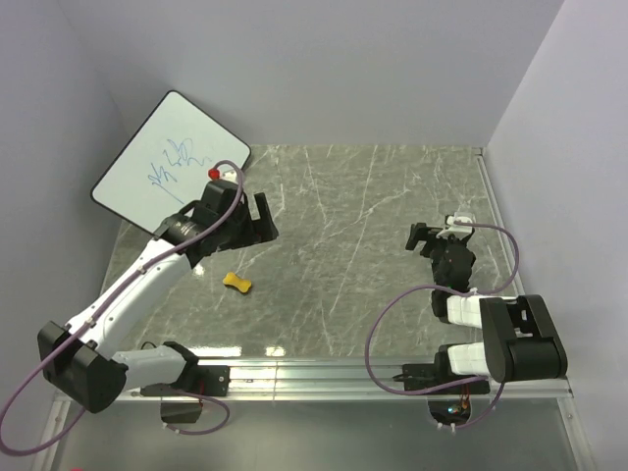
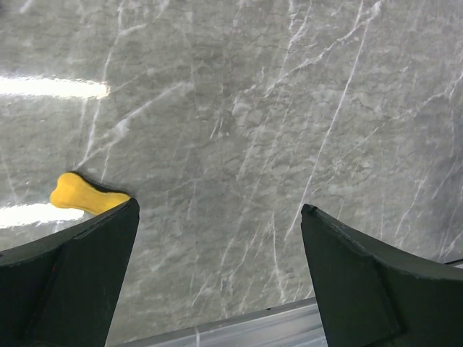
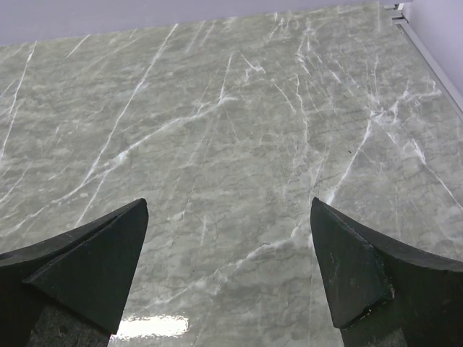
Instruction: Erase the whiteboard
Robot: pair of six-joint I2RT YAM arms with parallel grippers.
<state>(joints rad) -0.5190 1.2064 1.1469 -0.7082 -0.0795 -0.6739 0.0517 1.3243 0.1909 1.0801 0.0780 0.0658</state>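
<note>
- whiteboard (image 1: 162, 162) sits at the far left corner of the table, turned on the diagonal. It seems to lean on the left wall, but I can't tell for sure.
- white face, thin black rim, rounded corners; blue scribbles (image 1: 177, 162) near the middle
- left gripper (image 1: 257, 224) hangs just off the board's near right corner, over the table. No contact with the board is visible. Jaws are spread wide with nothing between them, and in the left wrist view (image 2: 217, 210) only bare table shows in the gap.
- yellow eraser (image 1: 236, 284) lies flat on the table near the left arm, apart from the board. In the left wrist view (image 2: 87, 196) it pokes out beside the left finger, partly hidden behind it.
- right gripper (image 1: 416, 238) is well apart from the board on the right side of the table. Jaws are wide and hold nothing; the right wrist view (image 3: 228, 206) shows only table between the fingers.
- table (image 1: 373, 216): grey-green marble look with white veins, glossy; bright glare patches (image 2: 51, 87) show in the left wrist view
- metal rail (image 1: 324, 373) runs along the near edge where the arm bases sit; a thin strip (image 1: 496, 206) runs along the right edge
- purple cables (image 1: 392, 324) loop by both arms
- walls (image 1: 343, 69): plain pale lavender-white, closing in the table at the left, back and right
</note>
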